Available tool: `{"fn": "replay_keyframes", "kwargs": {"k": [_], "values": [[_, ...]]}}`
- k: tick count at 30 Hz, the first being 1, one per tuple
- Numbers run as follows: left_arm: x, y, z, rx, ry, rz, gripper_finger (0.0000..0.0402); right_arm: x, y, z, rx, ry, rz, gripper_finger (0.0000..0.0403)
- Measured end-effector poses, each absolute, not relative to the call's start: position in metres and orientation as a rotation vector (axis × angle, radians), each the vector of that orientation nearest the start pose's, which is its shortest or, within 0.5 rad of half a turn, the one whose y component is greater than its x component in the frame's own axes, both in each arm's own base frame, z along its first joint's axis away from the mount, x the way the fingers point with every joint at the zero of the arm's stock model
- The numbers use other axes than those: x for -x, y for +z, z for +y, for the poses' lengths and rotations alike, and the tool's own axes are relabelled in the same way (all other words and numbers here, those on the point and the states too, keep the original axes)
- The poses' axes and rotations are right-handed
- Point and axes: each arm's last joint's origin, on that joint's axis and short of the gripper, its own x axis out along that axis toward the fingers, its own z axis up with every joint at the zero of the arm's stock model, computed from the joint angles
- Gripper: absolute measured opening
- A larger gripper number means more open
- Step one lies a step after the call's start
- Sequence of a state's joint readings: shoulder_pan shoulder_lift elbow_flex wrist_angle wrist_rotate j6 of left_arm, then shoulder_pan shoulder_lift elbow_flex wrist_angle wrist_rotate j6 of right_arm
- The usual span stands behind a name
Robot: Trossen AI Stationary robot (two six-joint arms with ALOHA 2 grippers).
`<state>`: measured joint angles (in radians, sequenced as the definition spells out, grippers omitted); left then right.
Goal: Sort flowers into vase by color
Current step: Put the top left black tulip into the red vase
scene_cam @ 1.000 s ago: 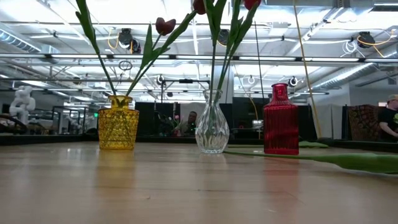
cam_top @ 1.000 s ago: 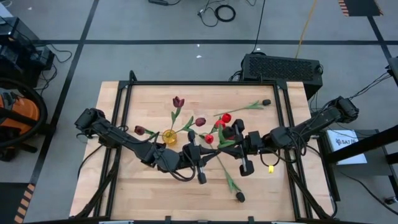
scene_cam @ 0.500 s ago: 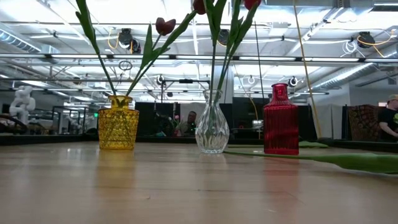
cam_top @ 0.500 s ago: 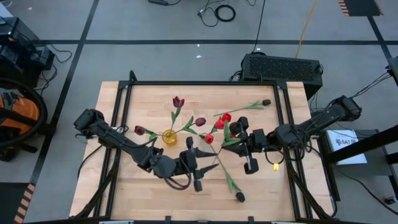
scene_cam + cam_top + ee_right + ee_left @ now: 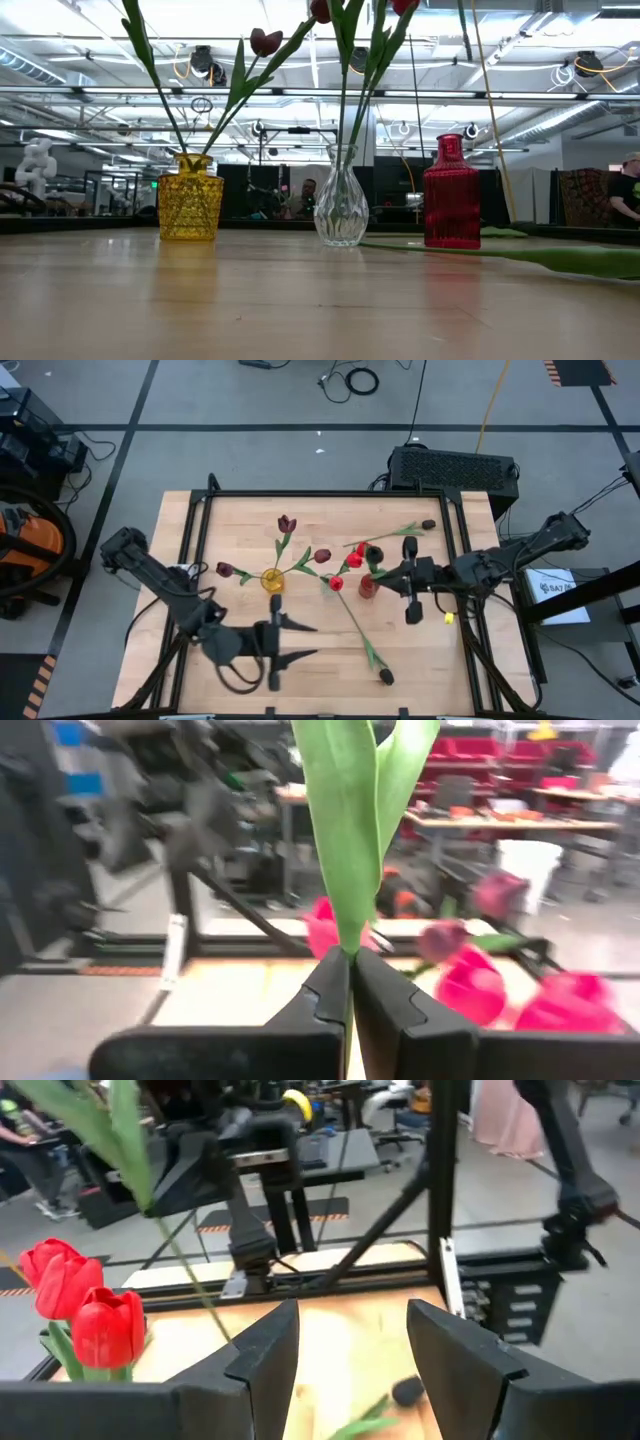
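- Right now R gripper jaws pinched on a green tulip stem, just above the red ribbed vase.
- L gripper jaws wide, nothing between, well apart from flowers.
- 3 vases: yellow textured glass, clear bulbous, red.
- 2 tulips flat on wood table.

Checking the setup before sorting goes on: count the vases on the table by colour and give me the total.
yellow vase: 1
clear glass vase: 1
red vase: 1
Total: 3
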<state>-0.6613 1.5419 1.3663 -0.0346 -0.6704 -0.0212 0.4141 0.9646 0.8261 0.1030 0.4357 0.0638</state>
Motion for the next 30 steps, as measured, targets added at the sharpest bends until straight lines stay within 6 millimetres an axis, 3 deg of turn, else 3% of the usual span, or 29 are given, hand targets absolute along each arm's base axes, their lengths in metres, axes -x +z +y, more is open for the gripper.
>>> {"fn": "replay_keyframes", "kwargs": {"k": [4, 10, 19, 30], "values": [[-0.268, 0.371, -0.209, -0.143, -0.041, 0.199, 0.0194, -0.200, 0.338, 0.073, -0.017, -0.067, 0.082, 0.0000], [-0.249, 0.363, -0.219, -0.184, -0.093, 0.294, 0.0194, -0.206, 0.328, 0.067, 0.024, -0.102, 0.139, 0.0000], [-0.246, 0.363, -0.221, -0.195, -0.092, 0.299, 0.0194, -0.211, 0.308, 0.057, 0.052, -0.224, 0.159, 0.0000], [-0.246, 0.362, -0.221, -0.202, -0.087, 0.305, 0.0194, -0.212, 0.305, 0.057, 0.094, -0.219, 0.102, 0.0000]]}}
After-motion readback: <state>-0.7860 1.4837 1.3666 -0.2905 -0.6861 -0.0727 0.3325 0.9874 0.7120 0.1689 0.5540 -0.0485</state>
